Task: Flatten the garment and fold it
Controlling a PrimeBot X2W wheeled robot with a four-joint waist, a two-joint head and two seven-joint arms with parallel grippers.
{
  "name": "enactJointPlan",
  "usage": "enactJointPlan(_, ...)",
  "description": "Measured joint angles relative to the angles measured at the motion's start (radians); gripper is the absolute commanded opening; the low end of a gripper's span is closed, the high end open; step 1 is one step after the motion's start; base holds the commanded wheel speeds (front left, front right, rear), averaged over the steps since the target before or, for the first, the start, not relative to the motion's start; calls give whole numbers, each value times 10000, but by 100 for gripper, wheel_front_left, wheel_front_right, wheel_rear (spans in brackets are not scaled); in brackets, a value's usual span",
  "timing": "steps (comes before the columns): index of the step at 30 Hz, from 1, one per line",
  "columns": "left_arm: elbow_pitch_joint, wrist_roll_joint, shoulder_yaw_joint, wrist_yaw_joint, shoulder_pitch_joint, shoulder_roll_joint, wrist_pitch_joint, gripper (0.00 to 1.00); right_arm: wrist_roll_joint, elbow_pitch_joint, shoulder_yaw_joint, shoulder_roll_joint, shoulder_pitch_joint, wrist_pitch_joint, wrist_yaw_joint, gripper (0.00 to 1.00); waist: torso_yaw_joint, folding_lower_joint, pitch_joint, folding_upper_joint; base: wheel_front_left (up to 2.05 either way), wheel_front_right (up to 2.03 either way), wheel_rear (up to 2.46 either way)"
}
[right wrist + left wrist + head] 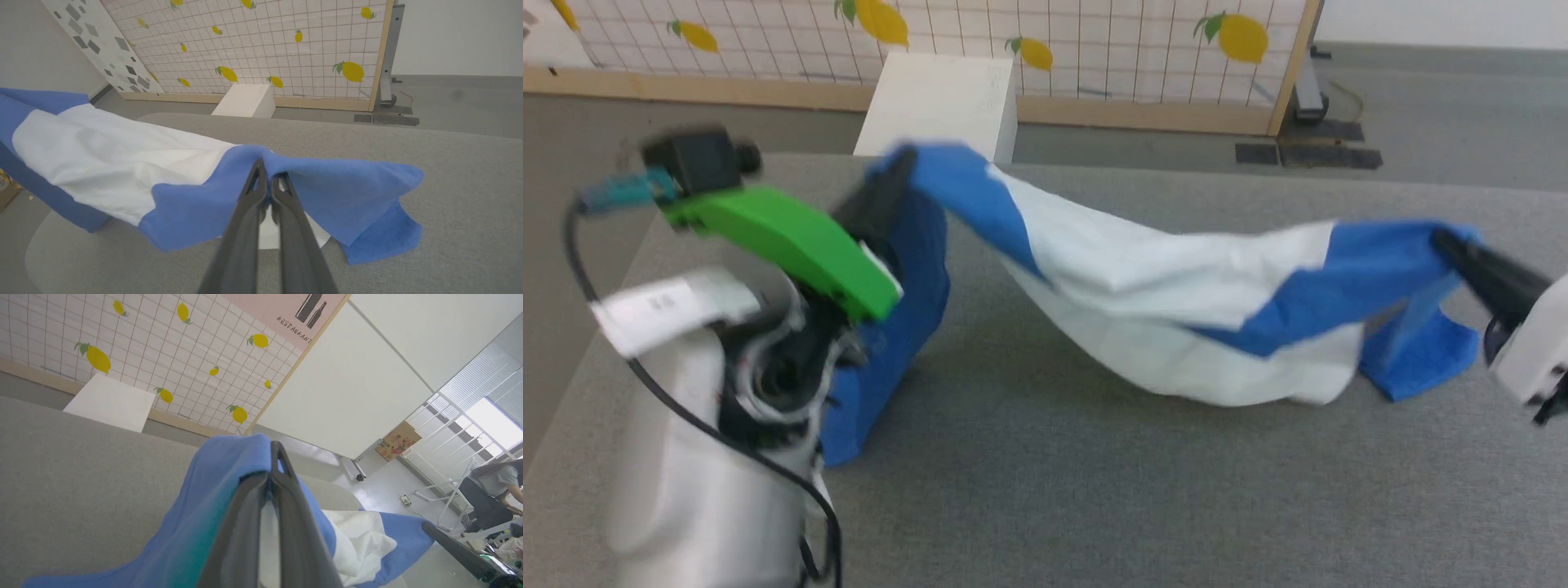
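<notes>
While your left gripper (894, 171) and right gripper (1444, 239) each pinch a blue end of the garment (1176, 302), which sags between them down to the grey table (1045, 490), treat it as light, limp cloth best held at those edges.

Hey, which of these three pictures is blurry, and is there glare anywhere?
Head view: the left gripper is smeared by motion blur, and the shirt looks soft too. Left wrist view: the window glares white, and straight edges bow from the wide lens. Right wrist view: sharp and evenly lit.
</notes>
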Motion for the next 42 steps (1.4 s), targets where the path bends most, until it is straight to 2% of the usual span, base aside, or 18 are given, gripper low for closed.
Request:
enactJointPlan(5, 107, 253, 272, 94, -1658, 422, 82, 0, 608, -98, -94, -228, -1390, 77, 0, 0, -61, 0, -367, 0, 0, 0, 0)
enactJointPlan(11, 623, 639, 485, 100, -2895, 794, -29, 0, 679, 134, -476, -508, -2682, -320, 0, 0, -105, 0, -708, 0, 0, 0, 0)
enactJointPlan(23, 2082, 1030, 295, 88, -3920, 1315, 391, 0, 529, 1275, -247, -316, -3946, -441, 2, 0, -213, 0, -593, 0, 0, 0, 0)
enactJointPlan(27, 2792, 1235, 213, 128, -4598, 1471, 420, 0, 132, 1858, -48, -278, -4963, -468, 2, 0, -252, 0, -152, 0, 0, 0, 0)
enactJointPlan(30, 3315, 1511, 100, 178, -5397, 1546, 403, 0, -12, 2566, -194, 100, -6124, -481, 2, 0, -289, 0, 316, 0, 0, 0, 0)
enactJointPlan(33, 3829, 1914, 44, 316, -6430, 1691, 242, 0, -629, 3122, 52, 199, -7512, -639, 8, 0, -341, 1, 903, 0, 0, 0, 0)
enactJointPlan(37, 4497, 2499, 10, 407, -7844, 1827, -487, 0, -1152, 4144, 382, 454, -9414, -1216, 6, 0, -450, 3, 1809, 0, 0, 0, 0)
enactJointPlan(42, 4964, 3053, 90, 504, -9100, 1914, -1776, 0, -1933, 5553, 527, 828, -11292, -2502, 8, 0, -632, 3, 2941, 0, 0, 0, 0)
